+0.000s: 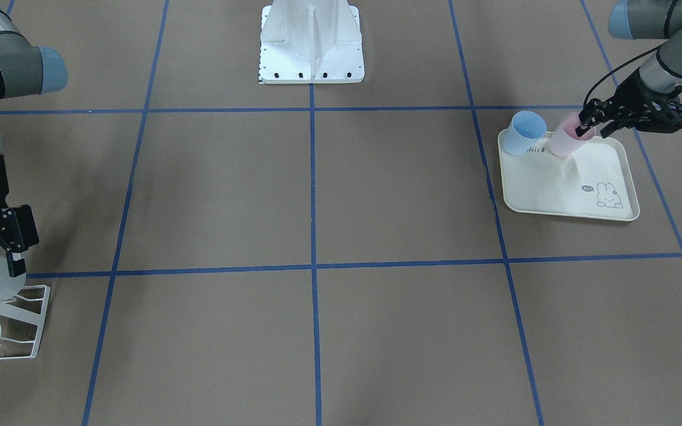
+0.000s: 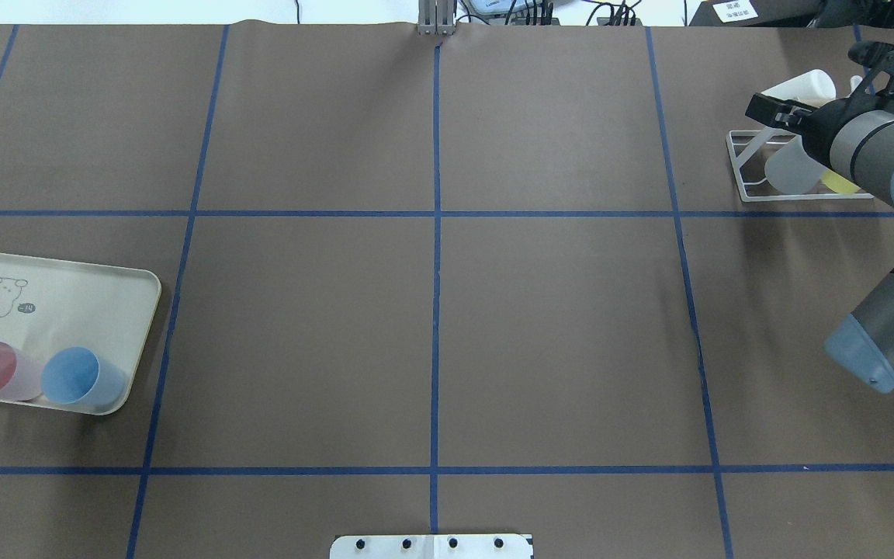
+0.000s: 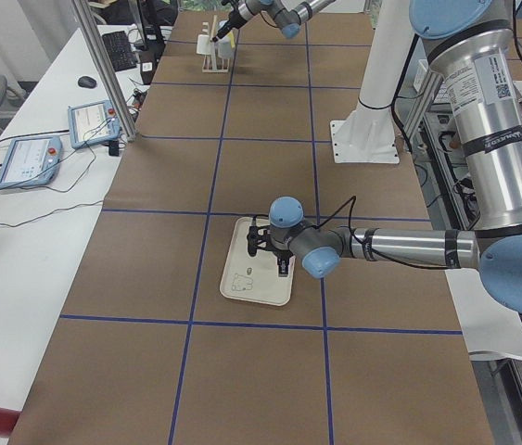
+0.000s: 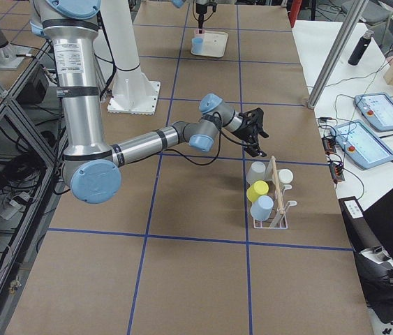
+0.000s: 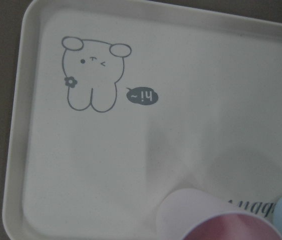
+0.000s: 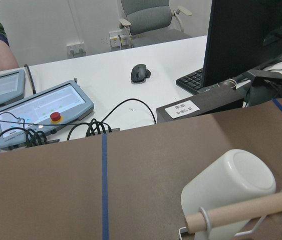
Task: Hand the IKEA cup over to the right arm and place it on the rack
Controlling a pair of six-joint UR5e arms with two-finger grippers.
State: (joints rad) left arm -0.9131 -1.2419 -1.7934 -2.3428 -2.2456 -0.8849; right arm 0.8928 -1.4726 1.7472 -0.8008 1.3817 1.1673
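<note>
Translucent pink plastic cup point(image 1: 566, 142), tapered, upright on smooth cream rabbit-print tray point(image 1: 572, 195) just beside blue cup point(image 1: 523, 135); left end effector point(image 1: 584, 125) at its rim, grip cannot tell. Right end effector point(image 2: 808, 81) fingers apart near white wire rack point(image 4: 273, 183) with a wooden bar along it

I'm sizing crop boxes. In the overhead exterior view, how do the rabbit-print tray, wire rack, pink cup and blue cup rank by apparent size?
1. rabbit-print tray
2. wire rack, though the right arm hides part of it
3. pink cup and blue cup: they look alike, so neither ranks above the other
</note>
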